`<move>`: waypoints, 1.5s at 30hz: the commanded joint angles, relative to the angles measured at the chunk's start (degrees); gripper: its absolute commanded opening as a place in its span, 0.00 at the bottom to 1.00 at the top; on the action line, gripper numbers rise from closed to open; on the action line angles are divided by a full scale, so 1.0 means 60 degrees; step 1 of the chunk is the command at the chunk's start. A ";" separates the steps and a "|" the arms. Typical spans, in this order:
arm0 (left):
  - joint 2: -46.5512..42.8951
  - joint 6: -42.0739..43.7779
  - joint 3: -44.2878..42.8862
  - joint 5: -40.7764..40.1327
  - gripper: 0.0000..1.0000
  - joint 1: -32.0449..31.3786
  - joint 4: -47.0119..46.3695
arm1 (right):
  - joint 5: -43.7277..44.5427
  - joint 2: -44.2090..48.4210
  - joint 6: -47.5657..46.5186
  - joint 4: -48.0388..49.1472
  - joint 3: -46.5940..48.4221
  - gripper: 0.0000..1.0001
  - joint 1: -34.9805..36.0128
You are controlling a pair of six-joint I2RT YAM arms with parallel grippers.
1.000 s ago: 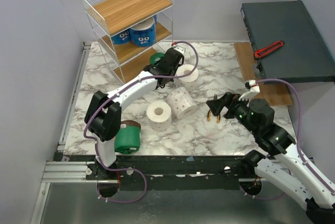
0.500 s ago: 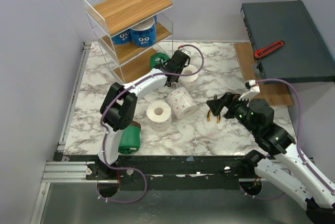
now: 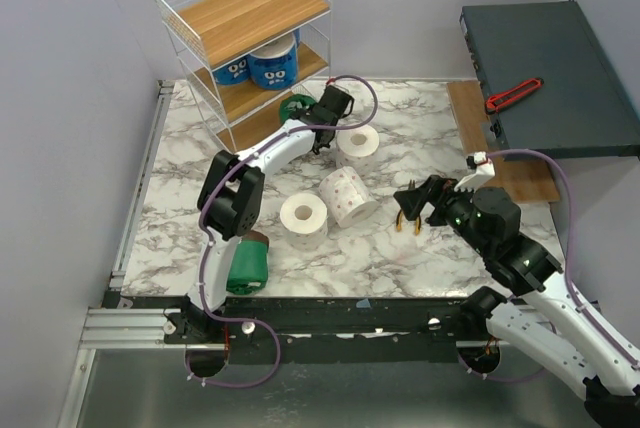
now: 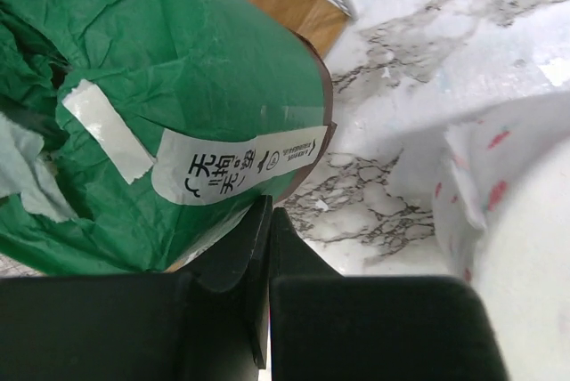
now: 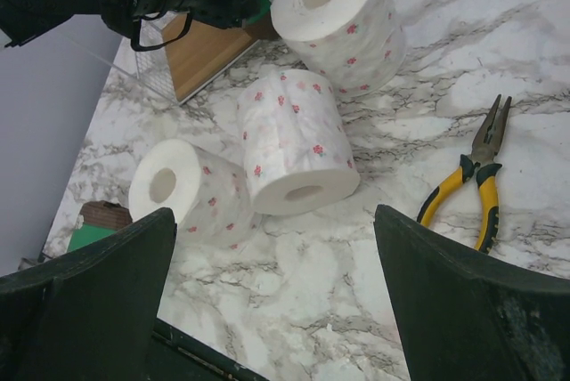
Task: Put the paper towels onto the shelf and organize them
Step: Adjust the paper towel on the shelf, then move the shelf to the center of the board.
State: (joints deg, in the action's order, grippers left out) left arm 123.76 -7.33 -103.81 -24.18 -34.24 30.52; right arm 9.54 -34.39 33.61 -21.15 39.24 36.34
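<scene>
Okay, my left fingers [image 4: 233,256] are clenched on nothing just beside the green roll [image 4: 178,96]; right fingers [image 5: 468,296] spread wide, empty.

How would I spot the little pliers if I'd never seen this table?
Start at the white marble-patterned table. Right of the three white pink-speckled paper rolls lie small metal pliers, flat on the marble. They alone are thin, with yellow-and-black handles, while their neighbours are fat rolls.
</scene>
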 commanded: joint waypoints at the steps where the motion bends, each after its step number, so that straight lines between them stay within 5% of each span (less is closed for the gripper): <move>1: 0.0353 0.0051 -0.0473 -0.0616 0.00 0.0207 0.0450 | 0.0213 -0.0082 0.0053 -0.0129 0.0013 0.95 0.0052; 35: 0.1450 0.0604 -0.2063 -0.1640 0.05 0.0989 0.0427 | 0.0246 -0.0097 0.0112 -0.0275 0.0014 0.95 0.0052; 45: 0.0311 0.0260 -0.0709 -0.1338 0.05 0.1100 -0.0185 | 0.0192 -0.0039 0.0141 -0.0240 -0.0022 0.95 0.0052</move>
State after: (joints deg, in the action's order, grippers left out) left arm 131.41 -3.92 -112.33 -31.33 -29.12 33.04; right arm 9.65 -35.16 34.04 -21.17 39.24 36.34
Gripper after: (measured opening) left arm 0.049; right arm 0.954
